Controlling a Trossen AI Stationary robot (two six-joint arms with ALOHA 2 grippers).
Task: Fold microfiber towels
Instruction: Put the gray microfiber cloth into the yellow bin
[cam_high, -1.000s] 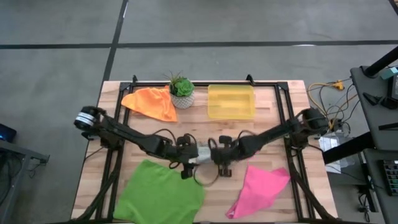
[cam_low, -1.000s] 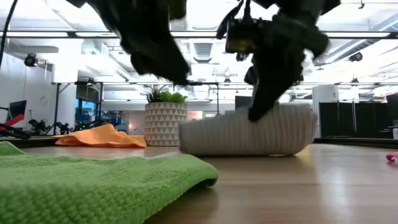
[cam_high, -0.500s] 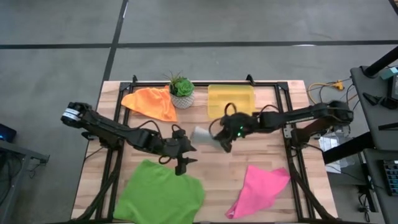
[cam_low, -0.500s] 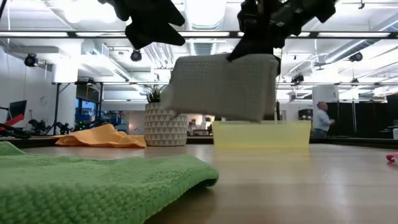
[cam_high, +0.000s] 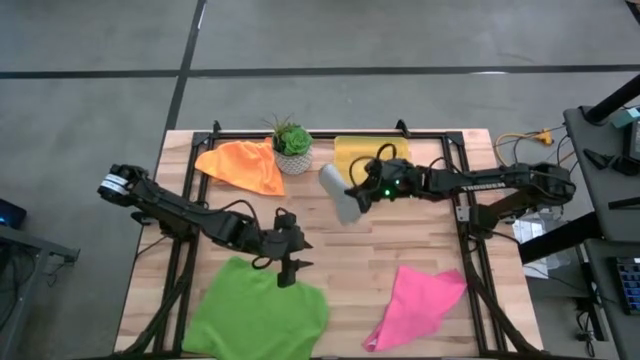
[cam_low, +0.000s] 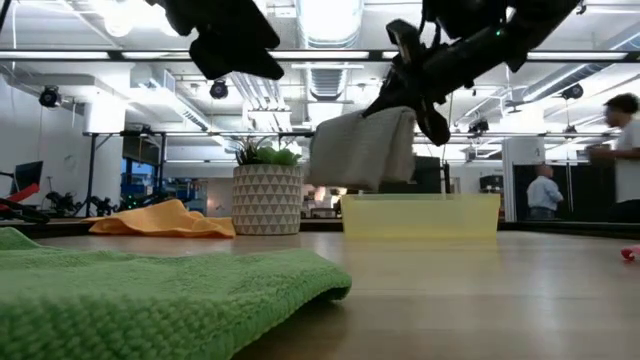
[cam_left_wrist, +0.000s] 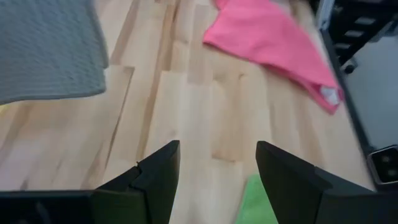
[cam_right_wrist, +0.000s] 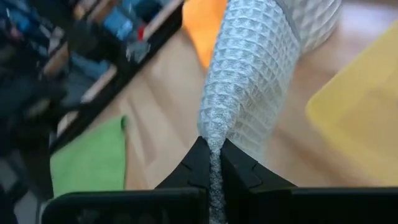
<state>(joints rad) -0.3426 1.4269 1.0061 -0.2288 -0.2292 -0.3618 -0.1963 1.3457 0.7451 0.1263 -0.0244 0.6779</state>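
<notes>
We've got the folded grey towel (cam_high: 341, 194) pinched in the right gripper (cam_high: 362, 192), hanging beside the yellow bin (cam_high: 352, 149); next, probably drop it in. Left gripper (cam_high: 287, 272) half open, empty.

So we've got the right gripper (cam_high: 357, 196) pinching the folded grey towel (cam_high: 340, 194) up off the table and swinging it over beside the yellow bin (cam_high: 352, 150), while the left gripper (cam_high: 288, 268) rose a little near the green towel (cam_high: 255, 318).
</notes>
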